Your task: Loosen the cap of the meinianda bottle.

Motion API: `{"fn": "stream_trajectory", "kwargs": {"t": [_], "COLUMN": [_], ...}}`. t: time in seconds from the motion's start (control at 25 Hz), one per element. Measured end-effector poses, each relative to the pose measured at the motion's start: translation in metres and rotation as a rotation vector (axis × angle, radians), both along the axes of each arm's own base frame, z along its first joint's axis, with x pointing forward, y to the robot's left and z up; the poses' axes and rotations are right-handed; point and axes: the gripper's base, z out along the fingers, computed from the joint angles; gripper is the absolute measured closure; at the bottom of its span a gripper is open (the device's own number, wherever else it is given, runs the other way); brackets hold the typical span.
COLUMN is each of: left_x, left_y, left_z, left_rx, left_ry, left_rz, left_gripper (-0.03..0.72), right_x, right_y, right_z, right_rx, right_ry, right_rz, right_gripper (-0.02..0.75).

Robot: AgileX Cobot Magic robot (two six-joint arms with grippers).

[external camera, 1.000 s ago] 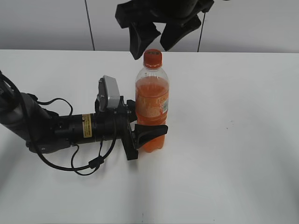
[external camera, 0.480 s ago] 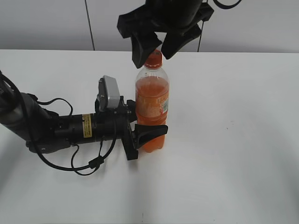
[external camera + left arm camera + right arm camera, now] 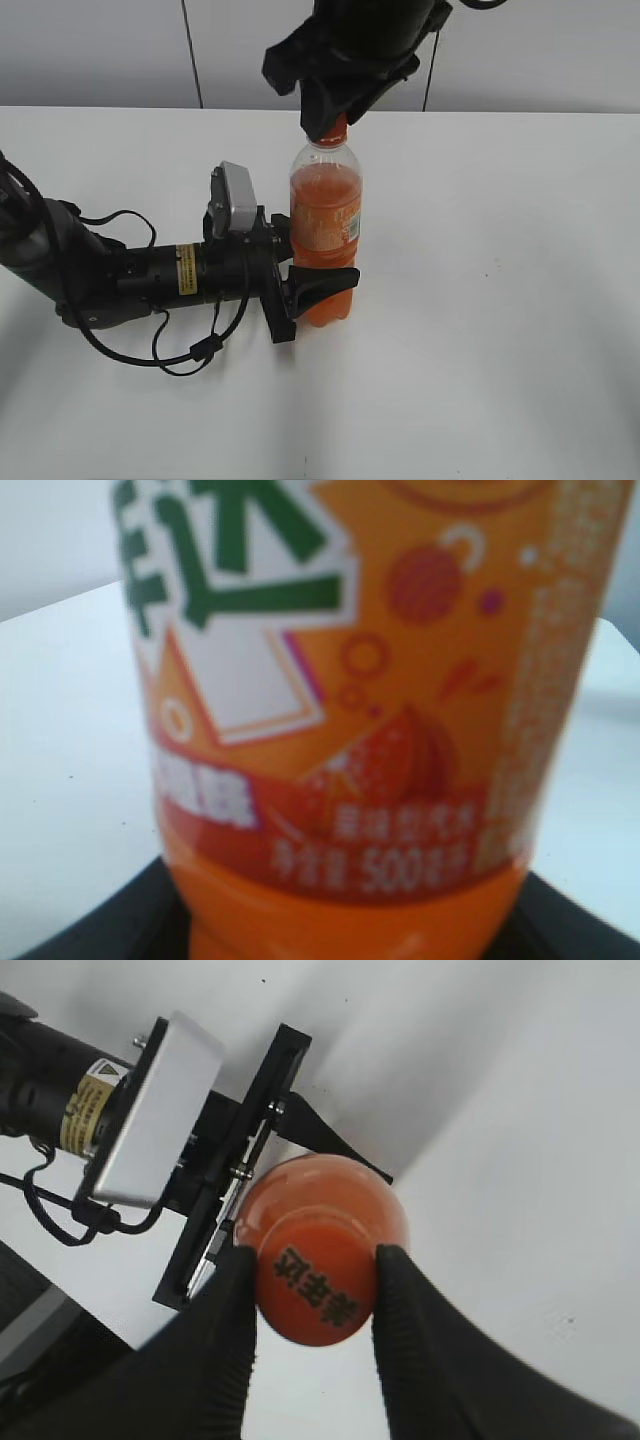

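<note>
The meinianda bottle (image 3: 325, 225) stands upright on the white table, clear with orange liquid and an orange label; its label fills the left wrist view (image 3: 360, 710). My left gripper (image 3: 315, 285) lies level on the table and is shut on the bottle's lower body. My right gripper (image 3: 332, 115) comes down from above and is shut on the orange cap (image 3: 315, 1282), its two black fingers pressing either side. In the exterior view the cap is mostly hidden by the fingers.
The white table (image 3: 500, 300) stretches around the bottle. The left arm and its cables (image 3: 130, 280) lie across the table's left side. A grey wall panel (image 3: 100, 50) is behind.
My right gripper has come down from above the cap and closed its fingers around it. The bottle and left gripper have not moved.
</note>
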Motion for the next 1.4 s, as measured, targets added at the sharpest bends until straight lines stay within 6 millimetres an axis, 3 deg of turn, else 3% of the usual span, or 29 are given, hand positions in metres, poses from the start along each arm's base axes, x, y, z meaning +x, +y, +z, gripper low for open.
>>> {"fn": "stream_trajectory", "kwargs": {"t": [0.28,0.64,1.04,1.08,1.24,1.4], "left_x": [0.0000,0.0000,-0.0006,-0.0005,0.0004,0.0006], "left_y": [0.0000,0.0000,-0.0001,0.0001,0.0008,0.0008], "left_z": [0.0000,0.0000,0.0001,0.0002,0.0002,0.0001], "left_rx": [0.000,0.000,-0.001,-0.002,-0.004,-0.004], "left_ry": [0.000,0.000,-0.001,-0.001,0.008,0.009], "left_rz": [0.000,0.000,-0.007,-0.007,0.002,0.005], "left_gripper": [0.293,0.293,0.293,0.293,0.293,0.293], "right_x": [-0.0003,-0.0005,-0.0026,-0.0022,-0.0046,-0.0056], "right_y": [0.0001,0.0000,0.0029,0.0031,0.0038,0.0050], "right_z": [0.0007,0.0020,0.0035,0.0039,0.0084,0.0086], "right_rx": [-0.063,-0.194,-0.243,-0.245,-0.230,-0.202], "right_ry": [-0.076,-0.235,-0.358,-0.374,-0.402,-0.389], "right_rz": [0.255,0.791,1.200,1.229,1.270,1.235], "right_gripper": [0.472,0.472,0.484,0.497,0.708,0.729]}}
